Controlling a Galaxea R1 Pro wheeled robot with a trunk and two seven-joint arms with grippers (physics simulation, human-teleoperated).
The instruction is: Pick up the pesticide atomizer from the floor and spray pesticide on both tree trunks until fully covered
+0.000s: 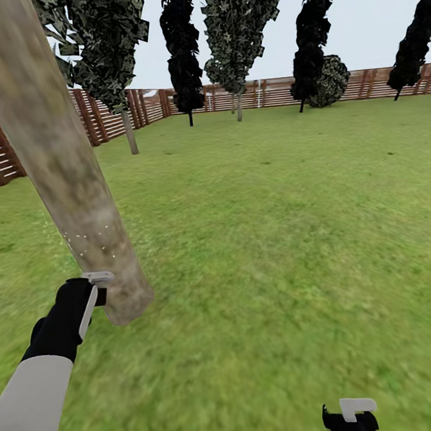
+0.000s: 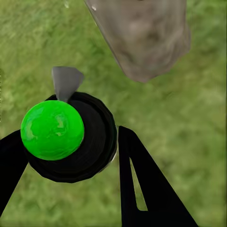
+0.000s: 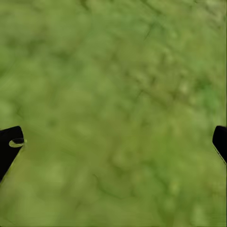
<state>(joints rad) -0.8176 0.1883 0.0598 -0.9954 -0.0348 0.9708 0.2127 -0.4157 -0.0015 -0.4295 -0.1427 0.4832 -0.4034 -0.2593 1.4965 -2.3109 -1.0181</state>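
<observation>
Beside the mottled, rough tree trunk [image 1: 74, 183], left hand [image 2: 71, 156] pinching the round dark atomizer [image 2: 75, 142]; right hand [image 3: 113, 146] spread.

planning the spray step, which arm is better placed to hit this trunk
Left: the left gripper holds the pesticide atomizer close beside the tree trunk. The right gripper hangs open over bare grass.

Green lawn [image 1: 277, 236], pale tree trunk [image 1: 66, 170] rooted in it, wooden fence [image 1: 335, 86] bordering
</observation>
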